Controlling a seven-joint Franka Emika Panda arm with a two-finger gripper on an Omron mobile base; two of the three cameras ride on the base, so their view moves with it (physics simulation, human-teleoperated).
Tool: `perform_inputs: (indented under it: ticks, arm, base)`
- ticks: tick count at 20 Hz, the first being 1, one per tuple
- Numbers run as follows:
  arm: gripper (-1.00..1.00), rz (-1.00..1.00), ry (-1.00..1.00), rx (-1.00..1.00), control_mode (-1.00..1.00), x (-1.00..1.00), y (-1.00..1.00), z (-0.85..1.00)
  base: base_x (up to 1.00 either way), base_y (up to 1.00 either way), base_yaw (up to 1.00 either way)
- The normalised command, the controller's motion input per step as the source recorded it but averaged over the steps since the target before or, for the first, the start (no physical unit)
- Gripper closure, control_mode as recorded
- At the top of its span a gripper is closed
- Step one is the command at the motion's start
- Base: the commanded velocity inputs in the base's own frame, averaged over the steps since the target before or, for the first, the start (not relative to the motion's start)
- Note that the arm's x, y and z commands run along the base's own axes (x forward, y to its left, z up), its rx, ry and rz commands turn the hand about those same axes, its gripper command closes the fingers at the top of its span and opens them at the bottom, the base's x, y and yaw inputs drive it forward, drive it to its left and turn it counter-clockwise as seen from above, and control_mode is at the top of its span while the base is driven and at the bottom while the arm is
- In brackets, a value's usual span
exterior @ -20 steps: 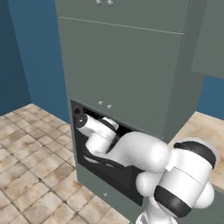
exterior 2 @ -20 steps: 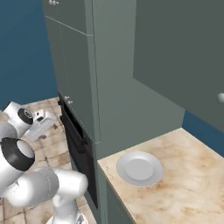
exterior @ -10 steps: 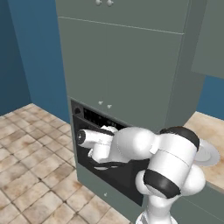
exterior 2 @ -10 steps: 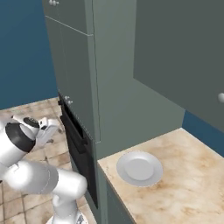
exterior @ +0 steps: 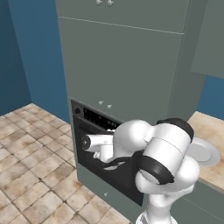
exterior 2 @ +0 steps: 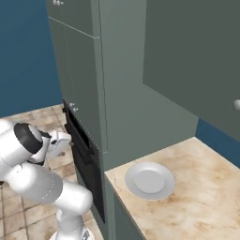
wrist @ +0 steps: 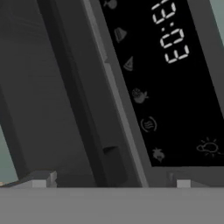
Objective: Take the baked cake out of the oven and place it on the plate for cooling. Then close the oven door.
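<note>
The black oven [exterior: 89,124] is built into the grey-green cabinet column, and its oven door [exterior 2: 86,166] stands shut against the front. The baked cake is hidden. My gripper [wrist: 109,181] is open, its fingertips [wrist: 40,179] spread wide and holding nothing. It hovers close in front of the control strip with its lit display [wrist: 171,33] and the bar handle [wrist: 120,113] just below. The hand [exterior 2: 60,139] sits level with the top of the door. The round white plate [exterior 2: 149,180] lies on the beige counter to the right of the oven.
The tall cabinet column [exterior: 122,65] rises above the oven. A wall cupboard [exterior 2: 197,56] hangs over the counter [exterior 2: 197,206]. Tiled floor [exterior: 30,175] stretches left of the oven. My bulky white arm [exterior: 162,153] covers much of the oven front in the left base view.
The arm has swung round and its elbow has come up in front of the oven. The hand has moved closer to the oven's upper front. The jaws stayed open.
</note>
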Motion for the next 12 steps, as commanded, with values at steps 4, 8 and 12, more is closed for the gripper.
perform_inputs:
  ticks: [4,8,12]
  arm:
    - [-1.00,-0.01,-0.03,0.00,-1.00,0.06,-0.28,-0.17]
    - [-1.00,-0.01,-0.01,0.00,-1.00,0.09,-0.19,-0.19]
    - [-1.00,-0.01,0.00,0.00,-1.00,0.15,-0.09,-0.20]
  base:
    - [0.00,0.00,0.00]
    - [0.00,0.00,0.00]
    - [0.00,0.00,0.00]
